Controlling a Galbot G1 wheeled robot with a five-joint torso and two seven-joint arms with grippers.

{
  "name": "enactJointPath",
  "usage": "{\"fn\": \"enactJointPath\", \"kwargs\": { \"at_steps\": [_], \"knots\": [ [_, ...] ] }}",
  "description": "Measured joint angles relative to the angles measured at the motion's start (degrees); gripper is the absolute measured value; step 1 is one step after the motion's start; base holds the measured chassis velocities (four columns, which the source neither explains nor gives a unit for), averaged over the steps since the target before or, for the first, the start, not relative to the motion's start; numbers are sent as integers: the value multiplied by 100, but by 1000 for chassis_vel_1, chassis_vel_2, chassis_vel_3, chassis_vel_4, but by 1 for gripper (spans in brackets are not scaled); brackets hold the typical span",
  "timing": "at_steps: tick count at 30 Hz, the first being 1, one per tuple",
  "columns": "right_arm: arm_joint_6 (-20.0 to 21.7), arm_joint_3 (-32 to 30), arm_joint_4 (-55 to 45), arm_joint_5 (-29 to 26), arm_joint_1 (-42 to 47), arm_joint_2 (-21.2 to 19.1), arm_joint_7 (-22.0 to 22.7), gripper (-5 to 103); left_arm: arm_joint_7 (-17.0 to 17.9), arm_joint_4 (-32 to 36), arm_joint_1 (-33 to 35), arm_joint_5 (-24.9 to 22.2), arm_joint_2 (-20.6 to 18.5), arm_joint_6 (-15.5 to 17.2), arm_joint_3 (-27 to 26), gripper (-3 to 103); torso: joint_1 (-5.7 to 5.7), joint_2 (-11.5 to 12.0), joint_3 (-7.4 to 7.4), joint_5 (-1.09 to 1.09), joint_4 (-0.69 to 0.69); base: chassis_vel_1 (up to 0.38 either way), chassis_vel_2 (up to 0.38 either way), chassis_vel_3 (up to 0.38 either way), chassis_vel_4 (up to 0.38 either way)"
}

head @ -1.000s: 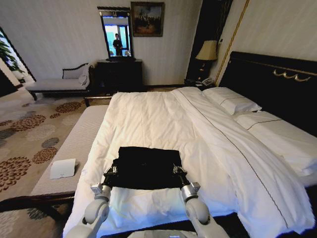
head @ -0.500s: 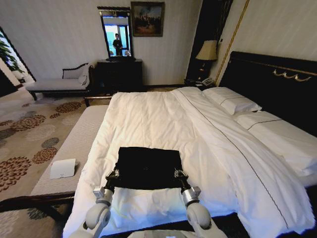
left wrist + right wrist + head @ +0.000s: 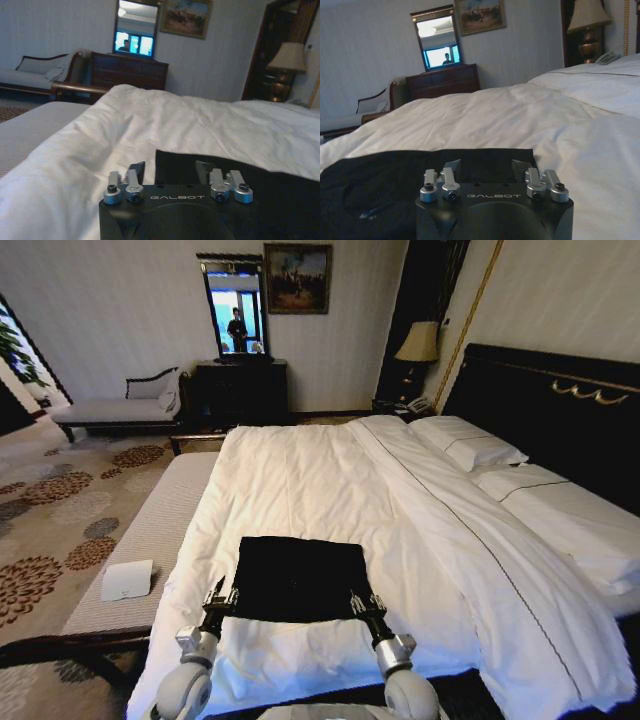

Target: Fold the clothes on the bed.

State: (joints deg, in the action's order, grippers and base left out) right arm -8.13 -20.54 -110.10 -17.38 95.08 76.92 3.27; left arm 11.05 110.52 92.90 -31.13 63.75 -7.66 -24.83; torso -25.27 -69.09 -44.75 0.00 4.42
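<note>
Head view shows the clothes (image 3: 302, 578), a soft black T-shirt folded into a flat, nearly square dark patch, lying on the near part of the bed (image 3: 330, 490), on its smooth white duvet with faint creases. The left gripper (image 3: 219, 596) sits at the shirt's near left corner and the right gripper (image 3: 362, 602) at its near right corner, both low over the bedding. Each wrist view shows its own fingers spread apart with nothing between them, tips just at the fabric's near edge. White pillows (image 3: 470, 443) lie at the far right against the dark wooden headboard (image 3: 560, 405). A striped bench (image 3: 150, 530) runs along the bed's left side with a small white object (image 3: 127, 580) on it. A dark dresser (image 3: 240, 390) with a mirror (image 3: 235, 310) stands against the far wall, a pale chaise (image 3: 115, 408) to its left.
</note>
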Motion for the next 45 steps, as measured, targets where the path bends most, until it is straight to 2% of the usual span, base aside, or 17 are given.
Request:
{"fn": "enactJointPath", "kwargs": {
  "at_steps": [3,4,7,8,9,11,14,18,21,22,25,26,30,37,45],
  "knots": [
    [22,-62,-100,-179,2,-7,9,69,3,9,-71,-194,-28,55,-87,74,0,0,0,0,-1,0,0,0,0],
    [22,-62,-100,-179,2,-7,9,69,3,9,-71,-194,-28,55,-87,74,0,0,0,0,-1,0,0,0,0],
    [307,-160,-225,-763,-145,-86,65,85,31,-70,-312,-470,-116,156,-118,89,0,0,-1,0,0,0,0,0,0],
    [433,-194,-254,-959,-209,-124,85,91,56,-106,-397,-576,-150,196,-115,89,0,0,-1,0,0,0,0,0,0],
    [591,-241,-278,-1176,-292,-173,112,96,84,-156,-500,-689,-189,247,-98,95,0,0,-1,0,0,0,0,0,0],
    [695,-269,-286,-1308,-350,-209,129,96,101,-202,-577,-753,-213,275,-77,98,0,0,-1,0,0,0,0,0,0],
    [1258,-383,-266,-2070,-689,-434,244,100,141,-474,-909,-878,-313,342,77,100,-1,0,-1,0,0,0,0,0,0],
    [1593,-419,-135,-2683,-1009,-626,374,100,220,-709,-1190,-947,-391,392,228,100,-1,1,-1,1,-1,0,0,0,0],
    [2184,-459,193,-3660,-1609,-849,638,100,297,-1142,-1748,-1175,-554,467,487,100,-1,1,-2,0,0,0,0,0,0],
    [2184,-459,193,-3660,-1609,-849,638,100,297,-1142,-1748,-1175,-554,467,487,100,-1,1,-2,0,0,0,0,0,0],
    [2639,-466,609,-4598,-2269,-846,807,100,229,-1366,-2103,-1327,-676,547,674,100,-2,1,-2,1,1,0,0,0,0],
    [2639,-466,609,-4598,-2269,-846,807,100,229,-1366,-2103,-1327,-676,547,674,100,-2,1,-2,1,1,0,0,0,0],
    [3068,-388,1442,-5571,-3164,-829,782,100,139,-1443,-2310,-1540,-690,798,815,100,-2,1,-2,1,-1,0,0,0,0],
    [3238,-192,2495,-5655,-3785,-833,450,100,29,-1374,-2307,-1667,-659,862,837,100,-1,1,-2,1,0,0,0,0,0],
    [3198,-78,3496,-5285,-4320,-819,127,100,-12,-1350,-2285,-1735,-671,864,851,100,-2,1,-1,-1,0,0,0,0,0]
  ]
}}
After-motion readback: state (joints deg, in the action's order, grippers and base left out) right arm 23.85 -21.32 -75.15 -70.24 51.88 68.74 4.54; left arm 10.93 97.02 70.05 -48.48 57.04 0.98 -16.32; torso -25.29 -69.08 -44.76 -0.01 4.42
